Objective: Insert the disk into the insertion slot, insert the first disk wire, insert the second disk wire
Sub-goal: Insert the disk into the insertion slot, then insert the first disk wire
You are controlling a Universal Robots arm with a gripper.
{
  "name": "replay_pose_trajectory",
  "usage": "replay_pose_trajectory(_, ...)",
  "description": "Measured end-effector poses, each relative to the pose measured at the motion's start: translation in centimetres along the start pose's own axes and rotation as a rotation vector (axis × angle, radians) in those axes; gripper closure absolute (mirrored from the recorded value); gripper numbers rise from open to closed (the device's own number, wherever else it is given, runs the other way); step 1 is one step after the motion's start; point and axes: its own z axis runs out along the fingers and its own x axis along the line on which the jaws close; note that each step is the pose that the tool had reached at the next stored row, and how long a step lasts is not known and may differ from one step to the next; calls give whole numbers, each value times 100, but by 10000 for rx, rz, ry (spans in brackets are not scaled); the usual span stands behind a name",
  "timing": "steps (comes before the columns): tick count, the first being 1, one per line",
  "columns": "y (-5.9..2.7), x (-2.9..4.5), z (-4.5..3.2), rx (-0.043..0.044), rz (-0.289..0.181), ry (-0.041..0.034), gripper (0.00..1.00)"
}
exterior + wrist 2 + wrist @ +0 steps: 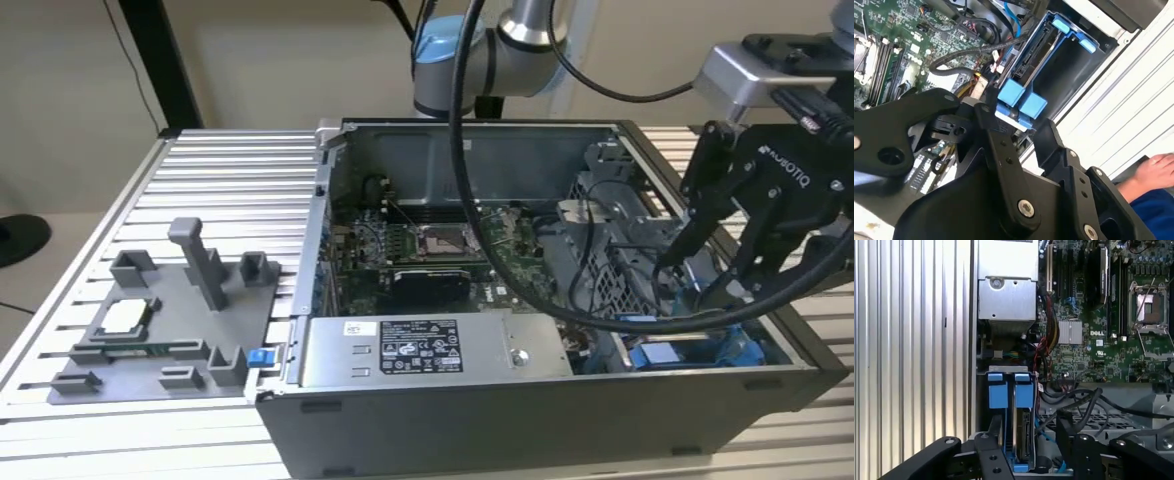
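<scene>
Across the exterior view's left, a ribbed aluminium table (227, 180) ran beneath a plain beige wall (267, 60) and carried a grey plastic fixture tray (134, 350) near its corner. Just beside the tray, toward the middle, lay an open computer case (534, 420). A grey labelled power supply box (414, 350) sat along its near side, with a green motherboard (427, 250) behind it. A thick black cable (461, 150) drooped from the arm across the case. At the exterior view's right, the gripper (691, 278) hung over the corner of the case that held the insertion slot (1074, 70). Its fingers (991, 457) stood apart, clamped on nothing. The disk (1025, 440) stood on edge inside the slot, against one side, with two blue tabs (997, 392) at its end. In the first wrist view it lay between the two fingers and beyond them, apart from both. In the second wrist view the fingertips sat near those tabs, and the space in the slot beside the disk was dark. A person's hand (1158, 170) with a blue sleeve (1149, 212) showed past the case's outer wall.
</scene>
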Motion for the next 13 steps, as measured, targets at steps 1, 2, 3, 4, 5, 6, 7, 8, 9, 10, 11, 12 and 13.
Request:
replay_pose_trajectory(1,0,0,-3,1,-1,-2,100)
replay_pose_trajectory(2,0,-1,-3,3,-1,-3,100)
replay_pose_trajectory(3,0,-3,-4,8,-1,-1,100)
replay_pose_trajectory(4,0,-3,-5,8,-2,0,100)
replay_pose_trajectory(5,0,-3,-6,7,-2,1,100)
replay_pose_trajectory(6,0,-3,-6,7,-2,1,100)
replay_pose_trajectory(7,0,-5,-4,7,-2,-1,100)
replay_pose_trajectory(8,0,-10,-3,8,-1,1,100)
replay_pose_trajectory(9,0,-18,-1,12,0,1,100)
replay_pose_trajectory(10,0,-31,4,15,-1,-1,100)
replay_pose_trajectory(11,0,-51,8,18,-2,-1,100)
replay_pose_trajectory(12,0,-72,14,24,-2,0,100)
replay_pose_trajectory(13,0,-95,21,31,-3,-2,100)
